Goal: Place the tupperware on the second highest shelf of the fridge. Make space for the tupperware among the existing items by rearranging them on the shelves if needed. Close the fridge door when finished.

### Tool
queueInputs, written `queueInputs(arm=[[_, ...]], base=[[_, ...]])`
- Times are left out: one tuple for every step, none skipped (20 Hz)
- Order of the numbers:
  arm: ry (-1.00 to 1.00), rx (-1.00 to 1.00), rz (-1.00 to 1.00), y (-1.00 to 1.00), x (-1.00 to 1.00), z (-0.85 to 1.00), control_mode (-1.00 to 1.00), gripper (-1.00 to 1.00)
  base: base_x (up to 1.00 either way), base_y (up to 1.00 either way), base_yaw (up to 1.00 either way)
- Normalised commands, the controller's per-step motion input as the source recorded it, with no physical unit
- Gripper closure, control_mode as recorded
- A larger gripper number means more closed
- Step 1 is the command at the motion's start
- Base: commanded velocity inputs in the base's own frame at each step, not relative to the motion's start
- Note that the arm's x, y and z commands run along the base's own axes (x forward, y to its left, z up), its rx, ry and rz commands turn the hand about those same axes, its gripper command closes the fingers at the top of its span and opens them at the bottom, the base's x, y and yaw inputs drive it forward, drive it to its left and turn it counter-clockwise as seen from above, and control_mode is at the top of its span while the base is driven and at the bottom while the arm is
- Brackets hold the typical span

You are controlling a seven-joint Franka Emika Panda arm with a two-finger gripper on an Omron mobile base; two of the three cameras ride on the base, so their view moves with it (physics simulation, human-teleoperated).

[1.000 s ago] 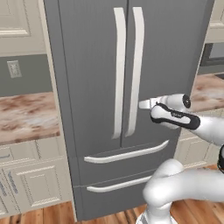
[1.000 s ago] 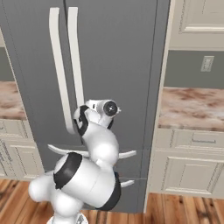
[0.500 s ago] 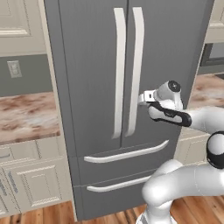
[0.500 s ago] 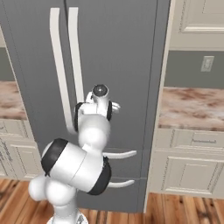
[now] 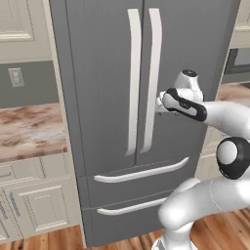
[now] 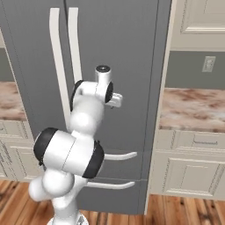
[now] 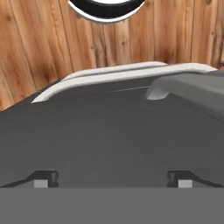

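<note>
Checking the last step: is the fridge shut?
Shut: both doors of the fridge sit flush, handles side by side.

Before me the fridge (image 5: 102, 97) looks matt dark grey metal; its handles (image 5: 133, 83) smooth, pale; floor (image 7: 39, 48) grainy wood.

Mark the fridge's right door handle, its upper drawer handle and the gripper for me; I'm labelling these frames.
right door handle (image 5: 152, 78), left base view, mid-length of the pale bar.
upper drawer handle (image 5: 141, 173), left base view, middle of the bar.
gripper (image 7: 111, 177), hand view, between its two dark fingertips.
</note>
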Motion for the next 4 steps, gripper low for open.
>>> queueInputs(arm=[[0.01,0.00,0.00,-0.05,0.00,0.00,-1.00,-1.00],[0.00,0.00,0.00,-0.03,0.00,0.00,-1.00,-1.00],[0.00,0.00,0.00,-0.04,0.00,0.00,-1.00,-1.00],[0.00,0.00,0.00,-0.10,0.00,0.00,-1.00,-1.00]], base=[[0.00,0.00,0.00],[0.00,0.00,0.00],[0.00,0.00,0.00],[0.00,0.00,0.00]])
